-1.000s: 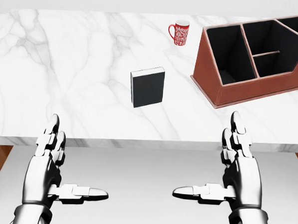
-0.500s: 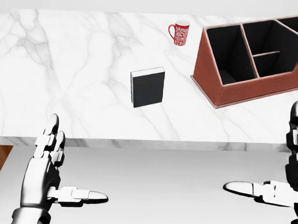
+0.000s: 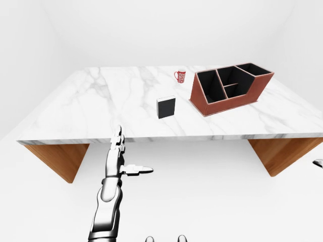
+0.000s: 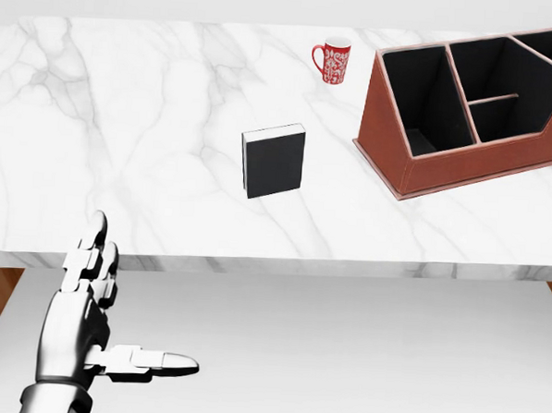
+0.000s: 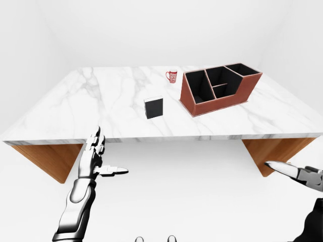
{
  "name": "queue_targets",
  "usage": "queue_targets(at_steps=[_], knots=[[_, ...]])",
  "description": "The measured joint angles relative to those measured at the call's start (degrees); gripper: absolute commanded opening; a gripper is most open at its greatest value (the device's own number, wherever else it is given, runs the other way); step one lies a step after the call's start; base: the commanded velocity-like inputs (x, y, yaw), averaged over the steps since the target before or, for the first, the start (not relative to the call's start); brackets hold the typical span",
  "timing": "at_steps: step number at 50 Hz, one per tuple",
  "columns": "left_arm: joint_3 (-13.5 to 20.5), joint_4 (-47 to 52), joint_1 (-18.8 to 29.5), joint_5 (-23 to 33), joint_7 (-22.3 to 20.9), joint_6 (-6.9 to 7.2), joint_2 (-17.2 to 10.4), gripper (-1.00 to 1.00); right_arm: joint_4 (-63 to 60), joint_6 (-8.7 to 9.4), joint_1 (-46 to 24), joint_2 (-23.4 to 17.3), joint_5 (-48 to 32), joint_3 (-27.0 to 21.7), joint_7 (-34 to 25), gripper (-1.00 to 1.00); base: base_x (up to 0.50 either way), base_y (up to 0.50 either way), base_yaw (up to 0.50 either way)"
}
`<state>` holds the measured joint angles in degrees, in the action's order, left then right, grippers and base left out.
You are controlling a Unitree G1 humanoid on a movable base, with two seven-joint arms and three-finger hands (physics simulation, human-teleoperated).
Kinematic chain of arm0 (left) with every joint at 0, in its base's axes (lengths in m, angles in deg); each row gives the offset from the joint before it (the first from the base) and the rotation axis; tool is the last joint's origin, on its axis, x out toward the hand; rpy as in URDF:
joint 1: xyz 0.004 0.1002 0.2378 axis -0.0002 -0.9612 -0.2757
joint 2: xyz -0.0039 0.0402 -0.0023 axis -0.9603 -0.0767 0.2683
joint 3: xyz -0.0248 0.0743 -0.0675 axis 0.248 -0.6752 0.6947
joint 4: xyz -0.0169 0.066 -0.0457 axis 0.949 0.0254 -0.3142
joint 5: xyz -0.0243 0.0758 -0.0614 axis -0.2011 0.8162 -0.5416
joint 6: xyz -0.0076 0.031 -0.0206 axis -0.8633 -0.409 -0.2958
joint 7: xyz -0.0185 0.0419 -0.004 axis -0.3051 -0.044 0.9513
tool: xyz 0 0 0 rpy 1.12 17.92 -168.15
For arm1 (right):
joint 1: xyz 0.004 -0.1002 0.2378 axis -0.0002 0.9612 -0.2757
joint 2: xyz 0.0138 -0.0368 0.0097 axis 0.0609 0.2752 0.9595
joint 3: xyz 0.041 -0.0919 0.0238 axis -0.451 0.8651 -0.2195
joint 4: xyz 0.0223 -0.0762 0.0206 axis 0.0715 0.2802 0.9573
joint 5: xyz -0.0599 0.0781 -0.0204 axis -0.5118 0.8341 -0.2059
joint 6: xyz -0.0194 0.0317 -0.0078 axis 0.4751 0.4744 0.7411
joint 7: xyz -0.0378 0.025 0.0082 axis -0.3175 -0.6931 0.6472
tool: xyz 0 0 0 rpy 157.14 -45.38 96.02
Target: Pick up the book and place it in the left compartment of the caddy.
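No legible text, label or number anywhere.

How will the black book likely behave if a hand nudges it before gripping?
The book stands upright on a narrow edge on the marble table, so a nudge would probably tip it flat. It looks like a stiff block, likely rigid in a grasp. Its smooth cover may slip between metal fingers.

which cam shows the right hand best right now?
Right-eye view. The right hand comes in at the lower right edge, fingers pointing left, well below the table; whether it is open or shut is unclear. The left-eye view catches only a sliver at its right edge. The head view does not show it at all.
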<state>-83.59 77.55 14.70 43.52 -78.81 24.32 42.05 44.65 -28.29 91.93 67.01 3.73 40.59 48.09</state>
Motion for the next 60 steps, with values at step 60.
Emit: queue_targets(at_steps=[60], knots=[[0.32, -7.02, 2.02, 0.92, 0.66, 0.0, -0.44, 1.0, 50.98, 0.0, 19.06, -24.46, 40.02, -41.28, -12.44, 1.0, 0.0, 0.0, 0.0]])
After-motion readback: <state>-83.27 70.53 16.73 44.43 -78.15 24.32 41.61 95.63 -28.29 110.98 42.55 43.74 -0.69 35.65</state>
